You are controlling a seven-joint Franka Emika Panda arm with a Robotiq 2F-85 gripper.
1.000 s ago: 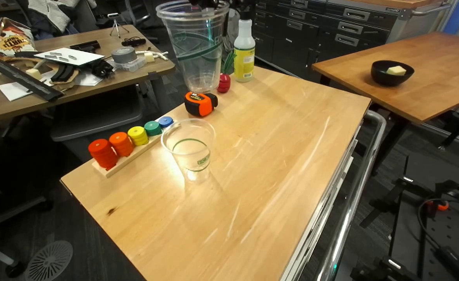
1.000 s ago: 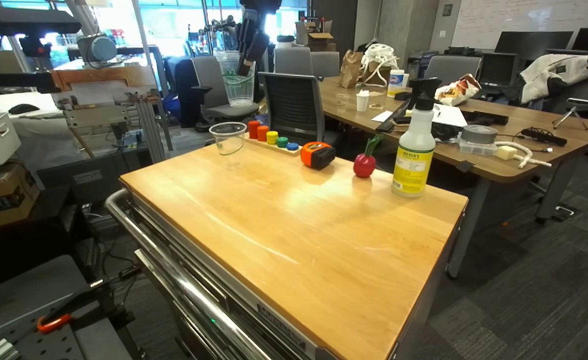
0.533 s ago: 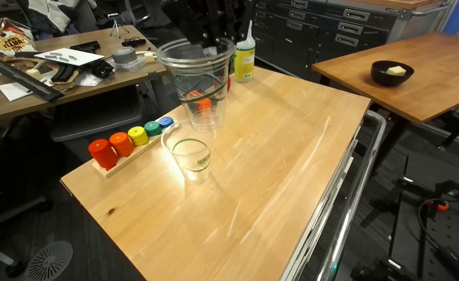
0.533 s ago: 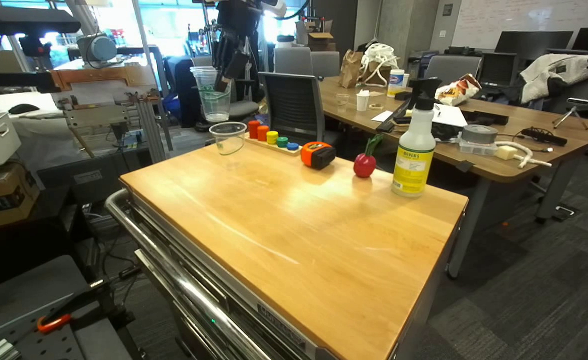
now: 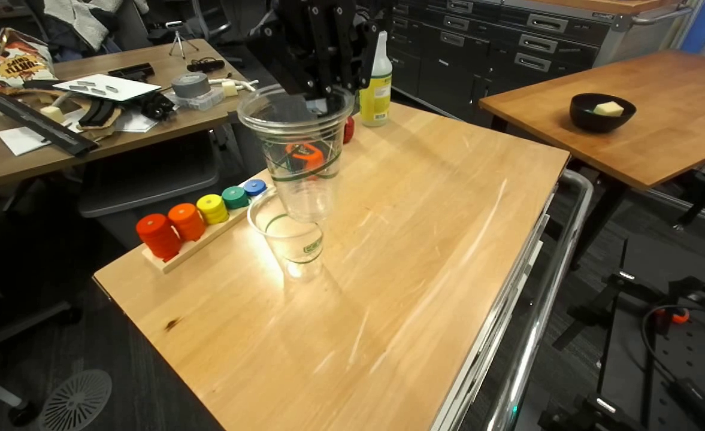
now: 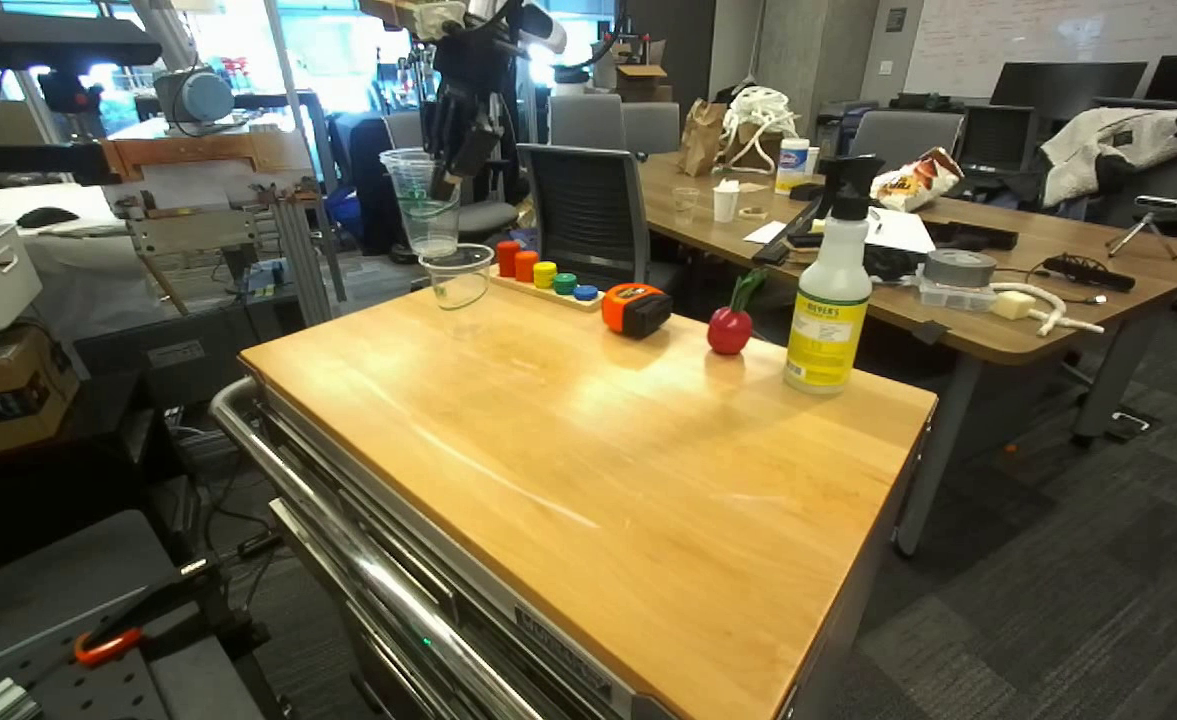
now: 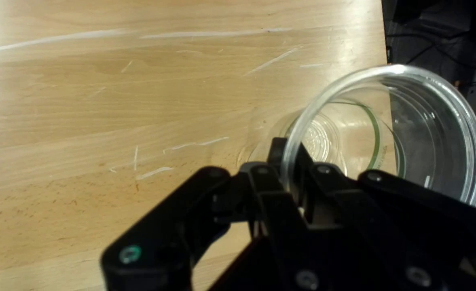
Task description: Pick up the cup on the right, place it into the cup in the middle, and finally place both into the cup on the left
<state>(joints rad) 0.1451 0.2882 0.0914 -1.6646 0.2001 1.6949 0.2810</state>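
Nested cups [image 5: 299, 154] (clear), gripped at rim by end effector [image 7: 290, 161], near upright cup [image 5: 299, 248]

Two clear, green-banded cups [image 5: 298, 157] hang nested, mouths up. In an exterior view they appear toward twelve o'clock from a third clear cup [image 5: 295, 242], standing upright on the bench [image 5: 400, 269].

Tabletop [image 6: 568, 440]: one cup [image 5: 295, 245], five disc stacks [image 5: 212, 208], one spray bottle [image 6: 828, 300].

In an exterior view, the stacked cups [image 5: 297, 152] partly hide the radish [image 5: 349, 129]; the wrist view blurs the gripper [image 7: 289, 161] and crops the tabletop [image 7: 112, 105].
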